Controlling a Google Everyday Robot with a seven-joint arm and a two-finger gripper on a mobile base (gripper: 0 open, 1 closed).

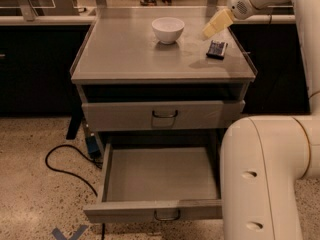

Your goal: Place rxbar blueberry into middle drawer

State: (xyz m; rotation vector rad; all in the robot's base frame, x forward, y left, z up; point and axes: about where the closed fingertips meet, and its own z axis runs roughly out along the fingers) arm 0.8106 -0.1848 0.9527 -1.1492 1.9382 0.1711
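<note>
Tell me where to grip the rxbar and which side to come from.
Grip the rxbar across its narrow width, at mid-length, coming straight down from above. It lies flat on the cabinet top, too thin for a sideways approach. The gripper hangs near it, over the top's right side, and the bowl sits well apart to the left, so the descent looks unobstructed.
</note>
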